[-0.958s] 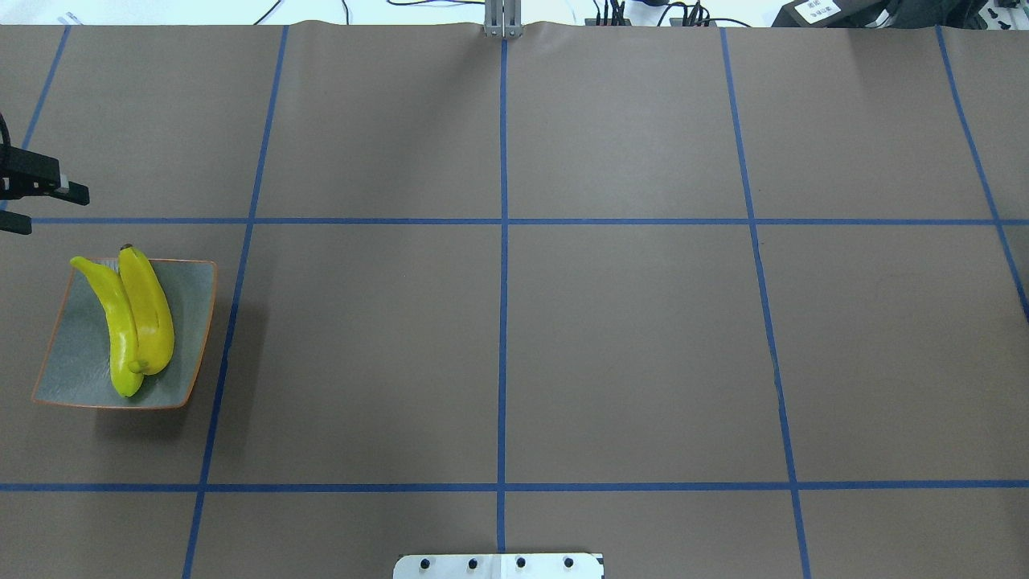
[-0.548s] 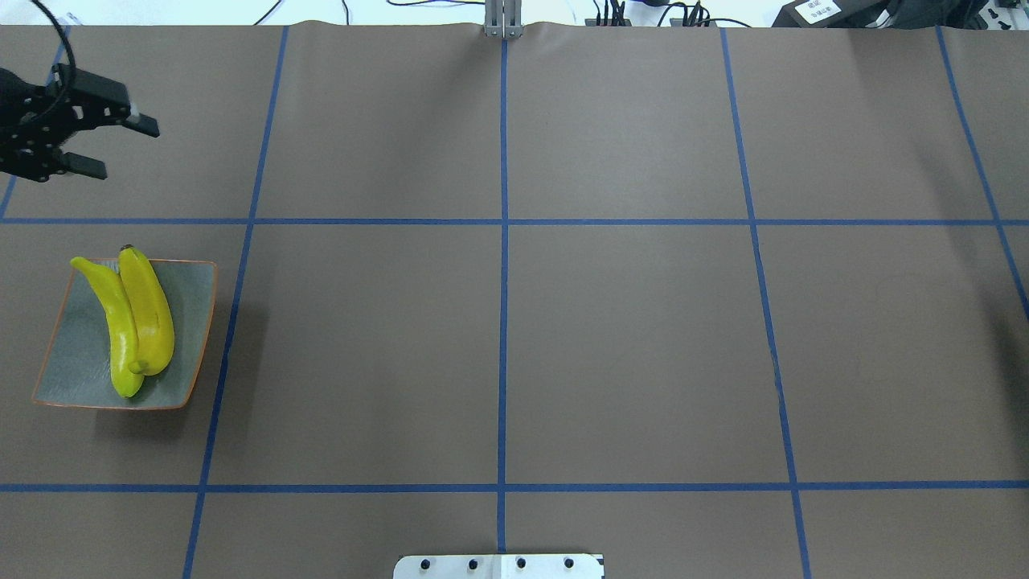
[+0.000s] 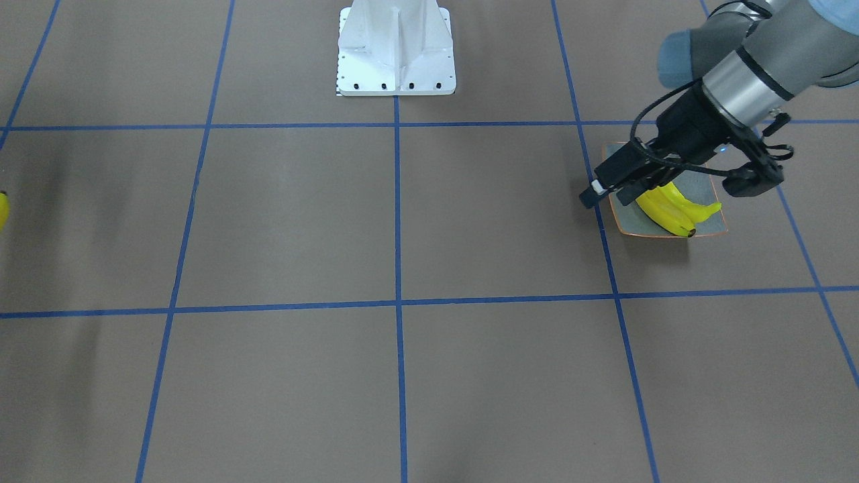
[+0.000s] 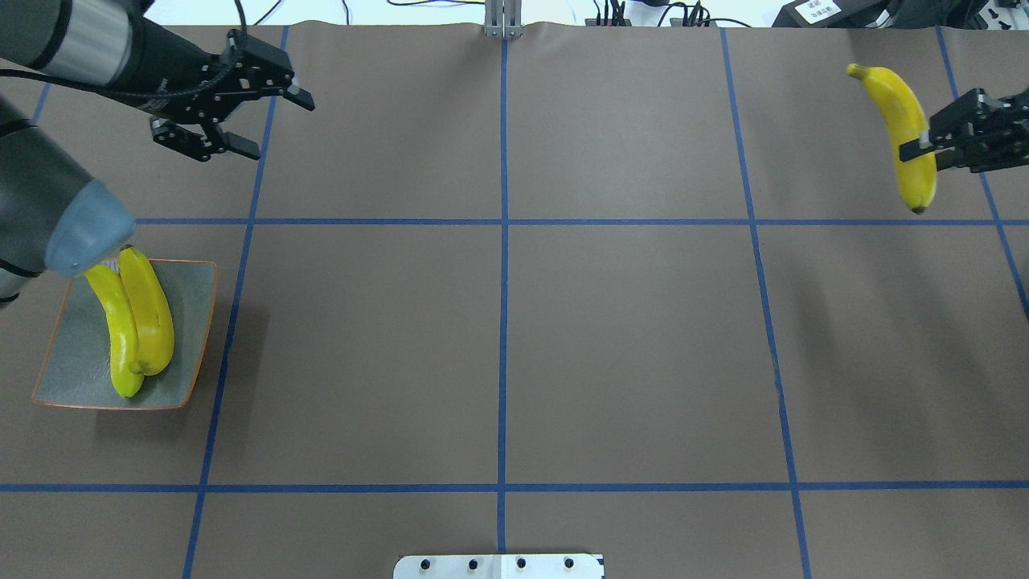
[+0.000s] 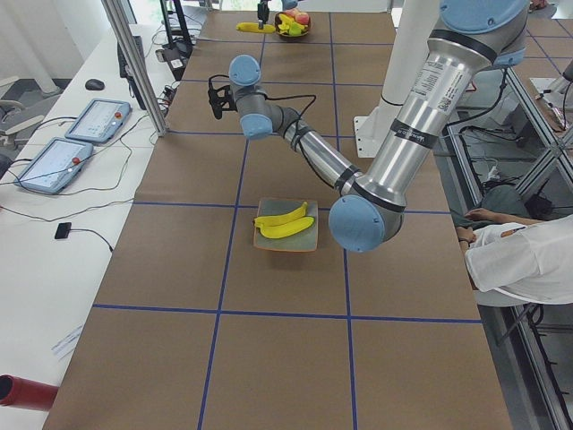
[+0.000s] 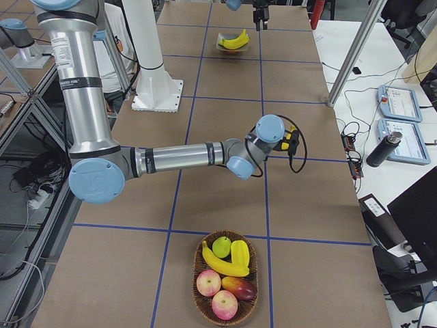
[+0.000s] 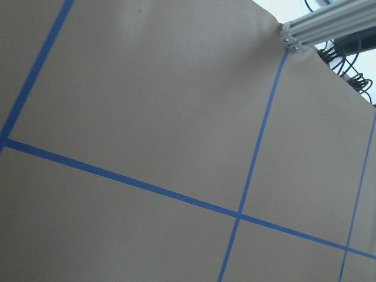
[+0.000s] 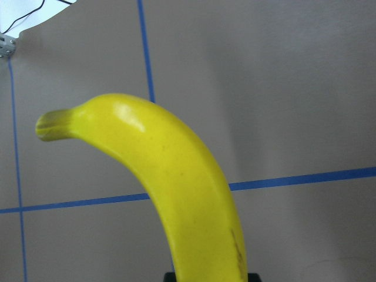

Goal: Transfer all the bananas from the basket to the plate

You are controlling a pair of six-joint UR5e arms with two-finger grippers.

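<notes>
Two yellow bananas lie side by side on the grey-green plate at the table's left. My left gripper hangs open and empty over the far left of the table, beyond the plate. In the front-facing view the left gripper overlaps the plate. My right gripper is shut on a third banana, held in the air at the far right; the banana fills the right wrist view. The basket holds another banana among other fruit.
Apples, a pear and other fruit lie in the basket. The robot's white base stands at the table's near middle edge. An aluminium post rises at the far edge. A person's sleeve shows beside the table.
My left arm has swung from the left edge up and rightward over the table, gripper still open. My right gripper has come into view at the right edge holding a banana.
</notes>
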